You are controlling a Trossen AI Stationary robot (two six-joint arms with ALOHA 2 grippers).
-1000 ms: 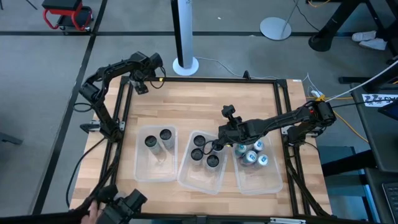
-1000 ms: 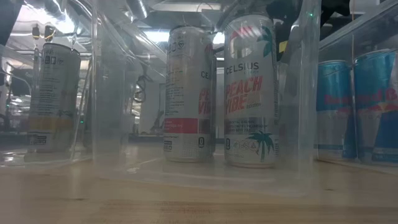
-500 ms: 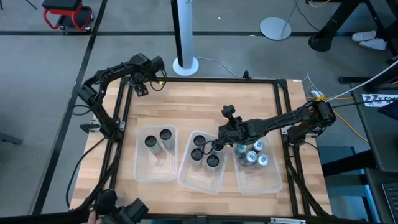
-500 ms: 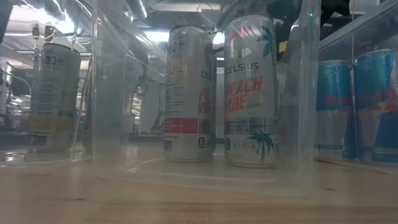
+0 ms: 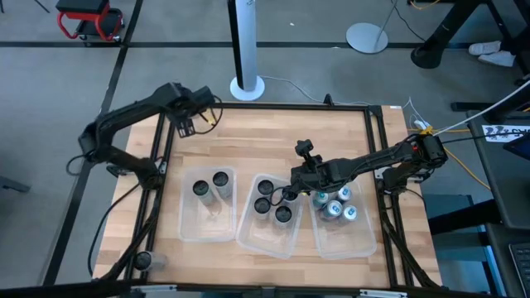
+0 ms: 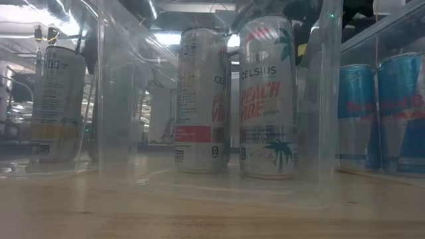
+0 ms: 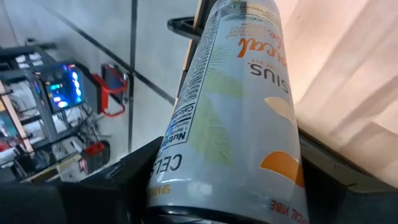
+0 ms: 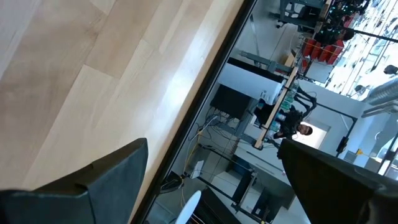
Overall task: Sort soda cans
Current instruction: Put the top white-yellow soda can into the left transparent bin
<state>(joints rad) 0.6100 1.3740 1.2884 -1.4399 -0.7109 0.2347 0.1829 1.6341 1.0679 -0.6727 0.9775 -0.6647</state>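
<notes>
My left gripper (image 5: 187, 124) hovers at the table's far-left corner, shut on a white soda can with orange print (image 7: 239, 106). My right gripper (image 5: 286, 190) reaches in from the right. It stands open over the far right corner of the middle clear bin (image 5: 248, 236), with nothing between its fingers (image 8: 211, 186). The left bin (image 5: 186, 223) holds two dark-topped cans (image 5: 211, 184). Several dark-topped cans (image 5: 273, 207) stand in the middle bin. The right bin (image 5: 364, 240) holds several silver-topped blue cans (image 5: 335, 205). The low view shows white cans (image 6: 267, 99) and blue ones (image 6: 362, 116) upright on their bases. My left gripper pinches the white can between its two fingers (image 7: 124, 186), on the can's side wall near one end (image 7: 186, 186). The can's length runs away from the fingers toward the table's black frame. It touches no surface that I can see.
The three clear bins sit side by side across the table's near half. Bare wood (image 5: 273, 136) lies across the far half. A black frame (image 5: 265, 105) borders the table, and a white pole base (image 5: 247, 85) stands beyond the far edge.
My left arm has swung its elbow outward to the left, and its gripper with the can has shifted slightly toward the near edge. A person's hand and a dark object at the near-left corner have left the view. My right arm has kept still.
</notes>
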